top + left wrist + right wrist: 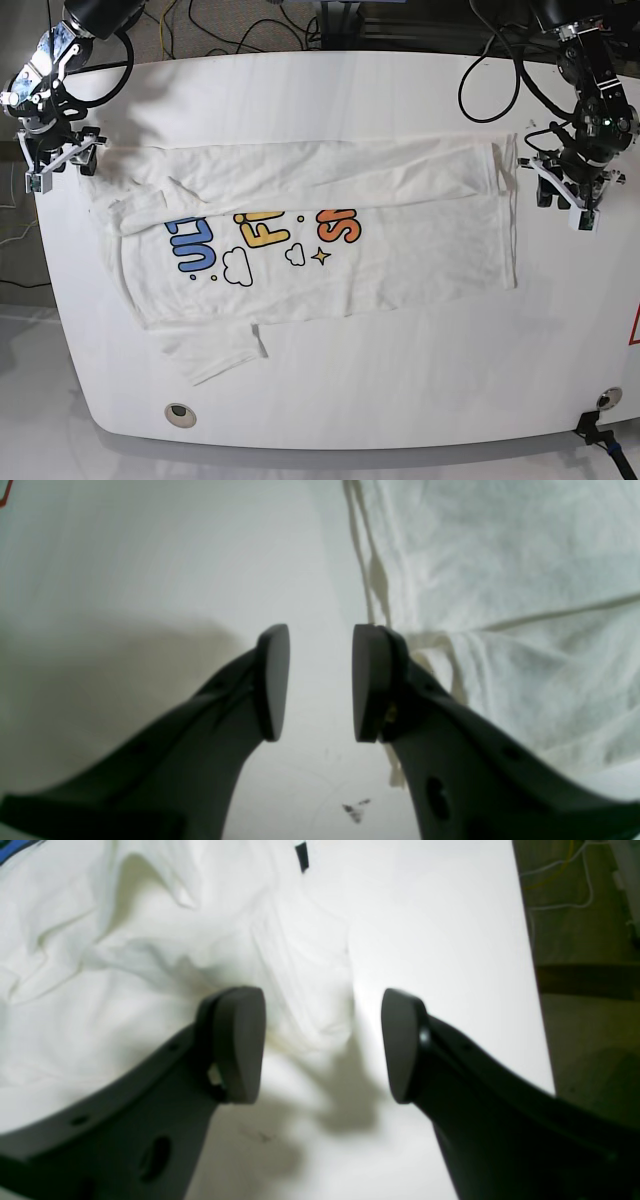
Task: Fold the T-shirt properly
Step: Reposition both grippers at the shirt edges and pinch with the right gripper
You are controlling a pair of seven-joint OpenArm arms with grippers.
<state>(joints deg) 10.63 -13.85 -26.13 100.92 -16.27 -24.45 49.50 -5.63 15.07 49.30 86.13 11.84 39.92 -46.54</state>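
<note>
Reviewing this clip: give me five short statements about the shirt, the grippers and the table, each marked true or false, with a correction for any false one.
1. The T-shirt lies spread on the table with its printed side up. True.
2. The left gripper is clamped on the shirt's edge. False: its fingers stand apart with bare tabletop between them, the cloth just beside one.
3. The right gripper is open above the shirt's edge. True.
4. The shirt's far long edge is folded over, covering the tops of the letters. True.
5. Both sleeves are tucked under the body. False: one sleeve lies out flat at the near edge.
</note>
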